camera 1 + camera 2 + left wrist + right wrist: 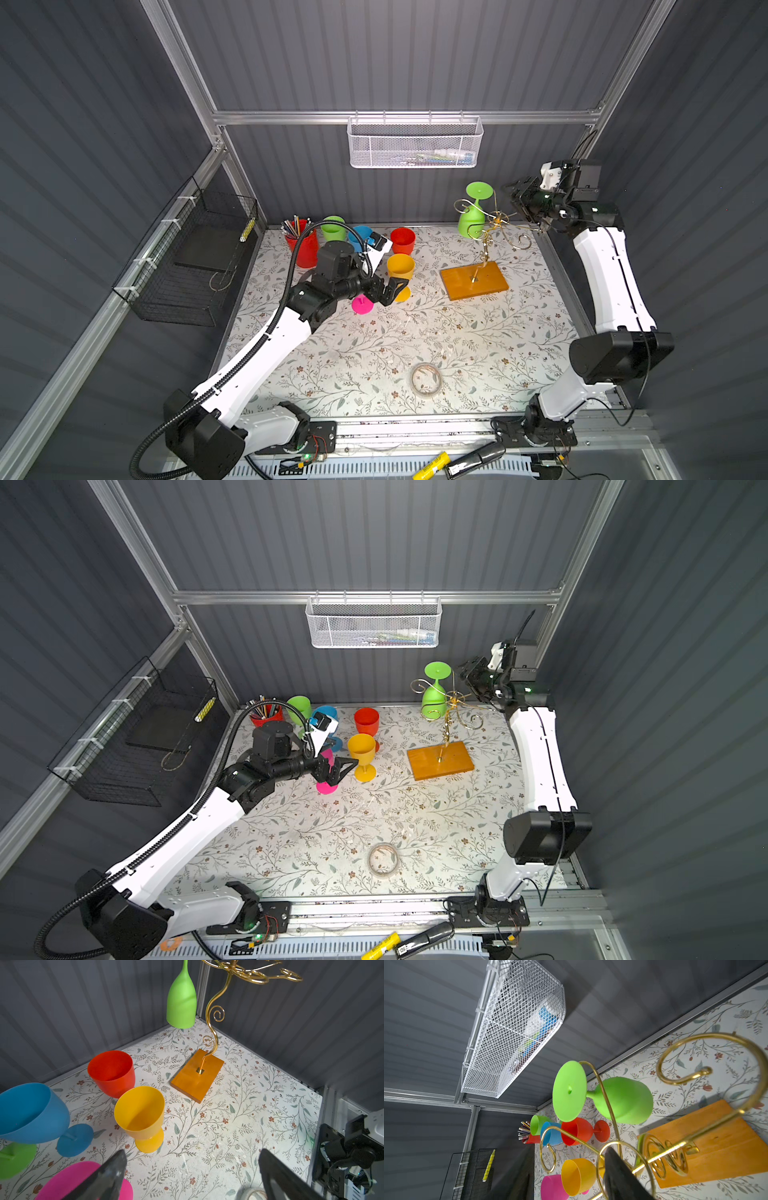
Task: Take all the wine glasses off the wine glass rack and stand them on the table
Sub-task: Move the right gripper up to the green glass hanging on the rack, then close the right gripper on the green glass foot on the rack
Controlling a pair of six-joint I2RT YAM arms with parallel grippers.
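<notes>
front edge: a yellow cylinder (pixel 432 464) and a black cylinder (pixel 473 459) are laid side by side, outside the floral tabletop (pixel 478 353).
tape roll (pixel 426 379): laid flat on the near part of the tabletop, well apart from everything else.
left gripper (pixel 395 291): held over the middle of the tabletop, jaws spread wide with nothing between them, as is shown in the left wrist view (pixel 193 1178).
pink glass (pixel 362 304): seen just beneath the left gripper and largely hidden by it; contact cannot be told.
yellow glass (pixel 401 266): stood upright between the left gripper and the rack's wooden base.
wine glass rack (pixel 473 280): stood on the right part of the tabletop, its gold stem risen from the orange-brown base.
back row: a red glass (pixel 402 240), a blue glass (pixel 359 235), a green glass (pixel 333 228) and a red pot (pixel 303 245) of pencils are lined up near the back wall.
wine glass (pixel 473 216): green, hung upside down from a curled arm on the rack's far left, foot uppermost, bowl clear of the tabletop.
right gripper (pixel 513 197): raised beside the rack's top arms, near the wine glass's foot but not touching it; the jaws are apart, not closed on wire.
walls: a white mesh basket (pixel 415 143) is hung at the back, a black wire basket (pixel 187 266) on the left.
</notes>
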